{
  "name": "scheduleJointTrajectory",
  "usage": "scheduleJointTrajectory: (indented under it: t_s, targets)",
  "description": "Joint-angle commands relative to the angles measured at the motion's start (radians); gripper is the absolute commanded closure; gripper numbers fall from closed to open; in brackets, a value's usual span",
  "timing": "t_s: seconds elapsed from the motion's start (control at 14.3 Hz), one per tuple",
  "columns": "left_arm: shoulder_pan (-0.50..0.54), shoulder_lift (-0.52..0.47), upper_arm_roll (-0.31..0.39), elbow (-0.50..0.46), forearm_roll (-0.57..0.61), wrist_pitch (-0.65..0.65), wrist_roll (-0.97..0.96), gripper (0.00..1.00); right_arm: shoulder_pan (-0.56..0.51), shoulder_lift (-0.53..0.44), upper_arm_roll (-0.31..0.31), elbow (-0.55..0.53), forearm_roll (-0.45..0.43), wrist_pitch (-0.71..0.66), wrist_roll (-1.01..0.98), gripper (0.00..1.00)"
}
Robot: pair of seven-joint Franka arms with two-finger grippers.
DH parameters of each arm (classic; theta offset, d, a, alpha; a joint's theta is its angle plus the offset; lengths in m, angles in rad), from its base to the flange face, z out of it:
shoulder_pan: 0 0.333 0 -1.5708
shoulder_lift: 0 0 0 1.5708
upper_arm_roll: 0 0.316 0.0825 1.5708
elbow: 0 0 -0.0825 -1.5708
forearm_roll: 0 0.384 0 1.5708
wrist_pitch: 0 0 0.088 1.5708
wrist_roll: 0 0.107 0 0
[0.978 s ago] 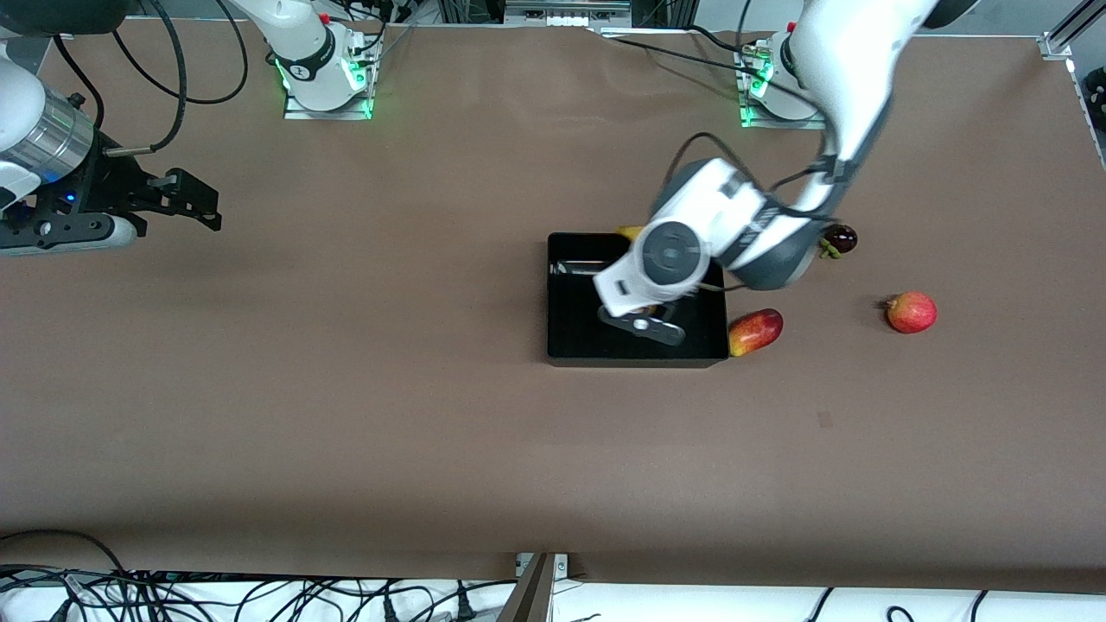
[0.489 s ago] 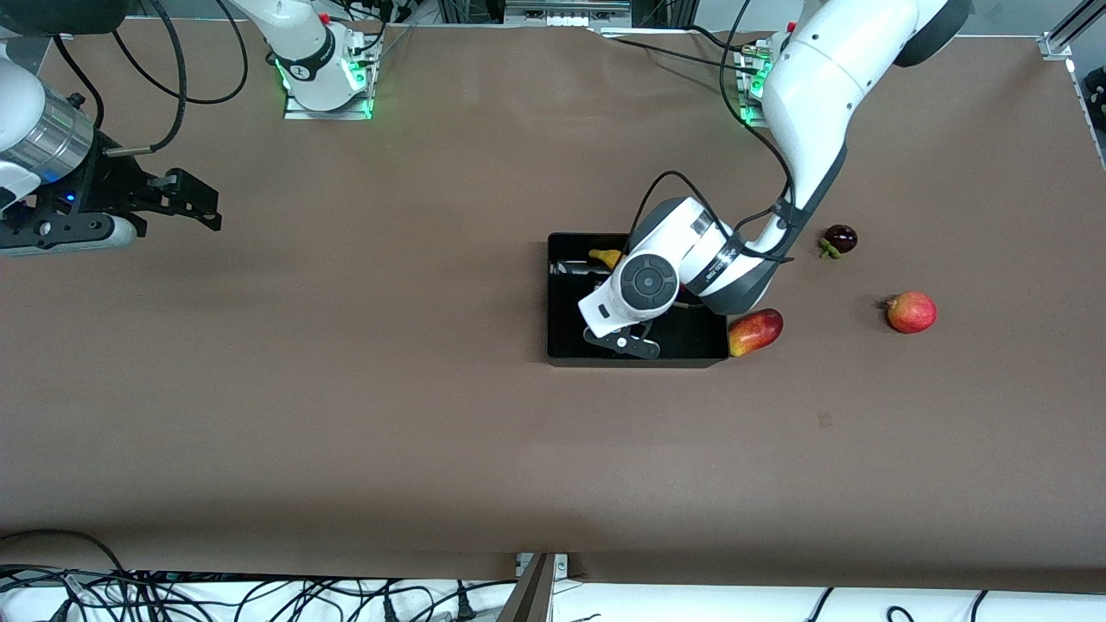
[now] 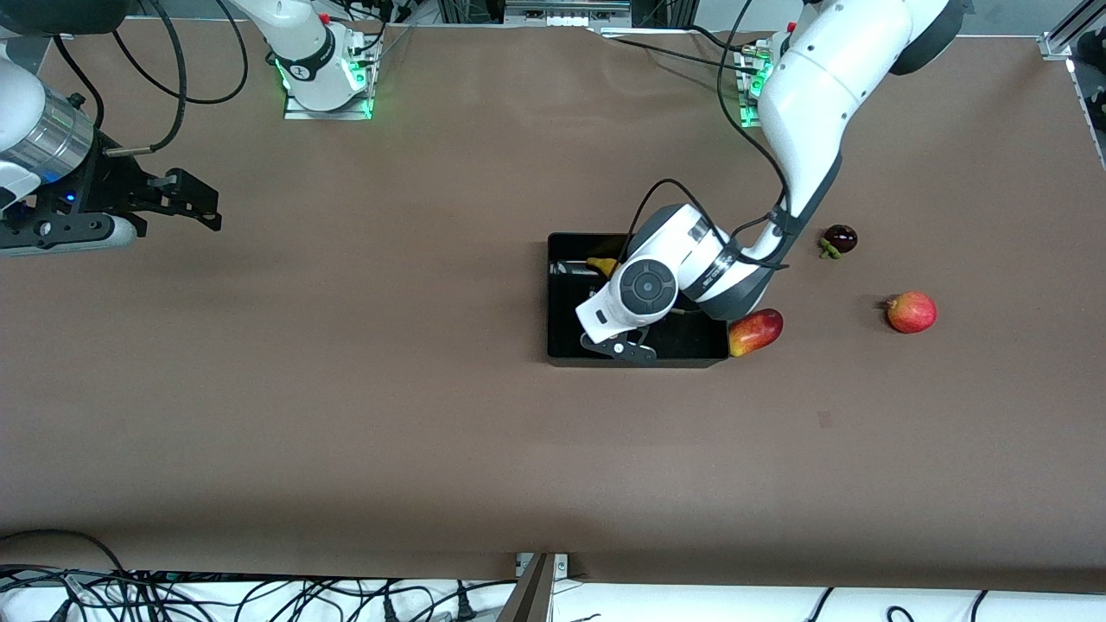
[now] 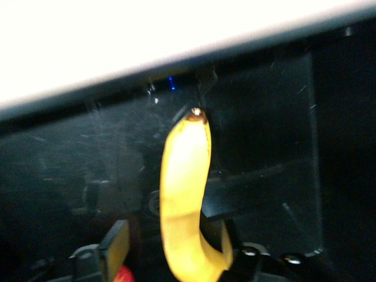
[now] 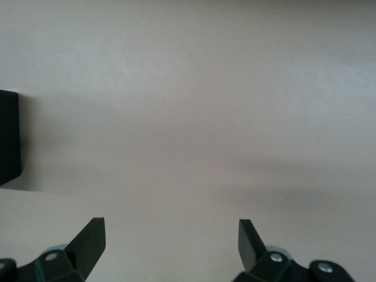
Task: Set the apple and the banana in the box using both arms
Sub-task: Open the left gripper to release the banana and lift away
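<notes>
The black box (image 3: 562, 345) stands mid-table. My left gripper (image 3: 617, 348) is low inside it. In the left wrist view my left gripper (image 4: 170, 244) is open around the yellow banana (image 4: 183, 194), with a gap between one finger (image 4: 116, 244) and the fruit. The banana lies against the box's shiny wall (image 4: 264, 117), and its tip (image 3: 600, 264) shows beside the left wrist. A small red patch (image 4: 121, 274) shows under that finger; the apple is otherwise hidden by the left arm. My right gripper (image 3: 186, 203) waits open and empty at the right arm's end of the table (image 5: 170, 235).
An oblong red-yellow fruit (image 3: 755, 332) lies against the box on the side toward the left arm's end. A pink-red round fruit with a nub (image 3: 911, 312) and a dark purple fruit (image 3: 839, 238) lie farther toward that end. A box corner (image 5: 9, 135) shows in the right wrist view.
My left arm has come down into the box, carrying the banana along. The right arm has not moved.
</notes>
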Motion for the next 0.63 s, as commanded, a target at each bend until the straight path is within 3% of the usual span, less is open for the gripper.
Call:
scheduleJointTrajectory:
  t_s: [0.0, 0.21, 0.42, 0.49, 0.56]
  targets:
    - [0.069, -0.200, -0.004, -0.016, 0.006, -0.112, -0.002, 0.00, -0.017, 0.004, 0.018, 0.013, -0.007, -0.003, 0.008, 0.00]
    - [0.190, -0.333, -0.010, 0.040, 0.006, -0.286, 0.038, 0.00, -0.017, 0.004, 0.017, 0.013, -0.007, -0.003, 0.008, 0.00]
    - [0.279, -0.395, -0.001, 0.131, 0.001, -0.448, 0.176, 0.00, -0.017, 0.004, 0.018, 0.013, -0.006, -0.003, 0.008, 0.00]
    - [0.291, -0.448, 0.016, 0.111, -0.032, -0.459, 0.204, 0.00, -0.017, 0.004, 0.018, 0.013, -0.006, -0.003, 0.008, 0.00]
    - [0.278, -0.511, 0.077, 0.053, -0.105, -0.462, 0.213, 0.00, -0.017, 0.004, 0.018, 0.013, -0.006, -0.003, 0.008, 0.00]
